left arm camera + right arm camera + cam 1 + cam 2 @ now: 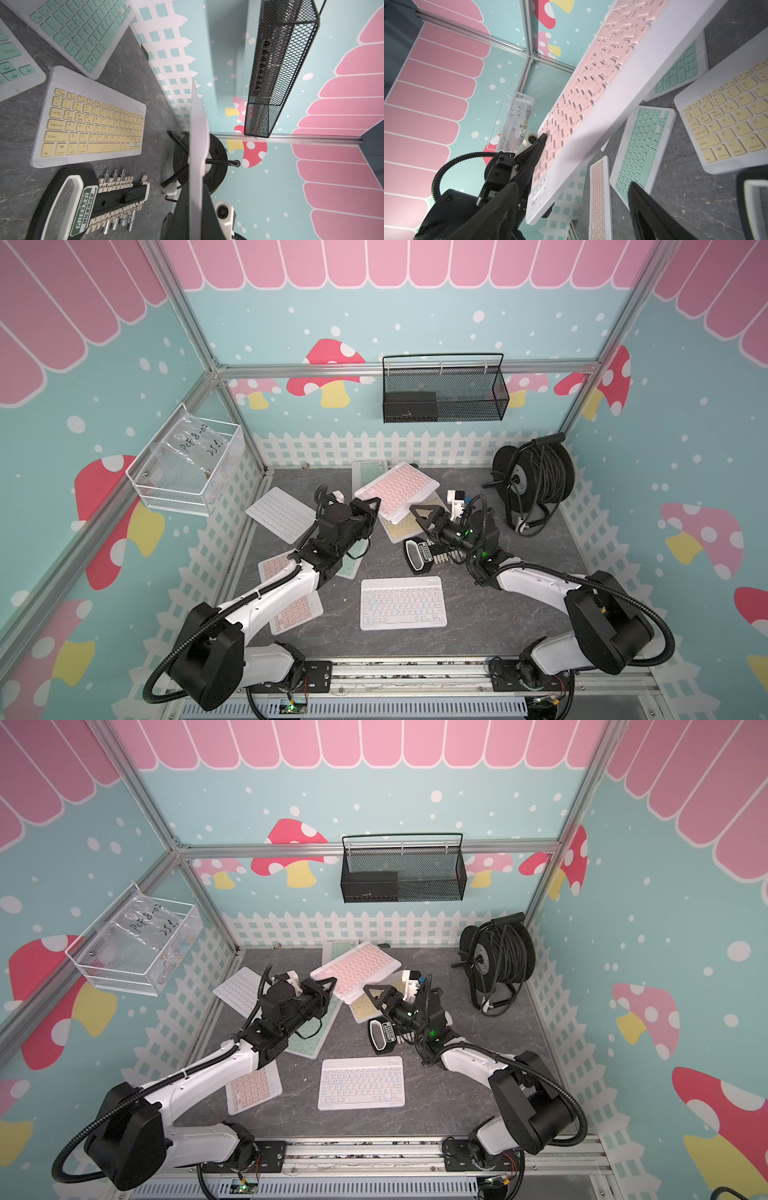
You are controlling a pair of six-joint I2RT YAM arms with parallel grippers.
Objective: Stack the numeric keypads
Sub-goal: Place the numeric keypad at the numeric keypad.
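My left gripper (376,506) is shut on one end of a pink-keyed keypad (397,491) and holds it tilted in the air at the back middle. That keypad shows edge-on in the left wrist view (198,135), pinched between my left gripper's (196,199) dark fingers. Under it lie a yellow keypad (399,529) and a mint keypad (368,472). My right gripper (426,508) stands open beside the held keypad's near edge. In the right wrist view the keypad's (591,93) lower corner shows between that gripper's (572,185) fingers, apart from both.
A white keypad (402,603) lies front centre and another (280,514) at the left. A pink keypad and a mint one (351,564) lie under the left arm. Also here: a black socket holder (419,556), a cable reel (534,479) and a mesh basket (442,389).
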